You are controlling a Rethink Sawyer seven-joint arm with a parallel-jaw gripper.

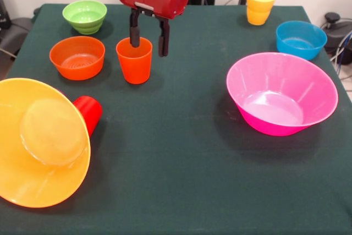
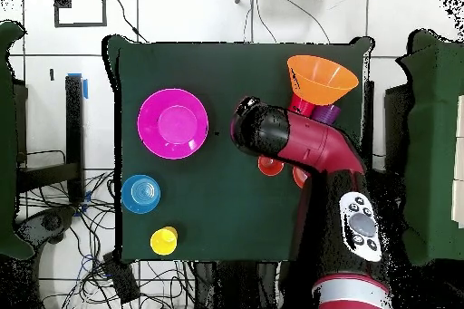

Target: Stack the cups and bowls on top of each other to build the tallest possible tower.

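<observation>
My gripper [image 1: 148, 41] hangs spread in front of the orange cup [image 1: 135, 60], both fingers outside its rim. The large pink bowl [image 1: 281, 93] sits upright, well apart; the yellow-orange bowl [image 1: 38, 141] is tipped at the table's [image 1: 181, 158] corner.

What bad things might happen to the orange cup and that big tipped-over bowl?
1. The pincer stands open in front of the orange cup, both fingers outside the rim. If it grips off-centre, the light cup may tip or slip out.
2. The big yellow-orange bowl rests tilted against the red cup, near the table's edge. A bump might make it roll off.
3. The orange bowl sits close beside the cup, so a swing could knock it.
</observation>
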